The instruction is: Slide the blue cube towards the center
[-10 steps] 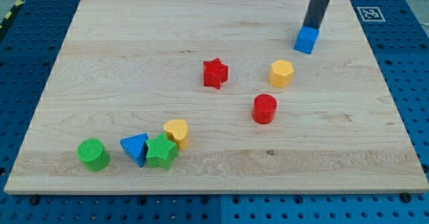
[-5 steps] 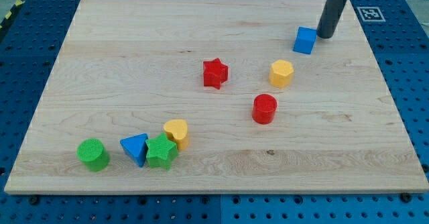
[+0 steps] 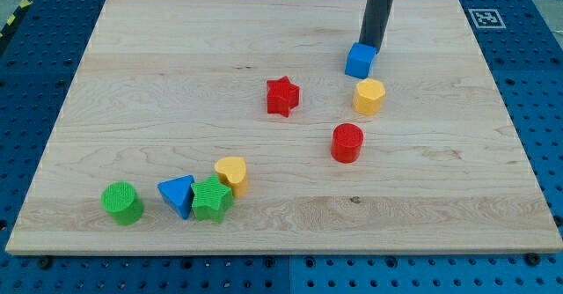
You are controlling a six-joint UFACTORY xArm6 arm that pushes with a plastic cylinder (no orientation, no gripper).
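The blue cube [image 3: 359, 61] sits on the wooden board [image 3: 176, 83] right of centre, toward the view's top. It lies just above the yellow hexagonal block [image 3: 369, 96]. My tip [image 3: 370, 47] is at the cube's upper right edge and touches it. The dark rod rises from there out of the view's top.
A red star [image 3: 282, 96] lies near the centre and a red cylinder [image 3: 347, 143] below the yellow block. At lower left are a green cylinder [image 3: 121, 203], a blue triangular block [image 3: 178, 194], a green star [image 3: 211, 199] and a yellow heart [image 3: 232, 172].
The blue cube has slid left and slightly down, now close above the yellow hexagonal block. My tip has swung from the cube's right side to its upper right edge, further left.
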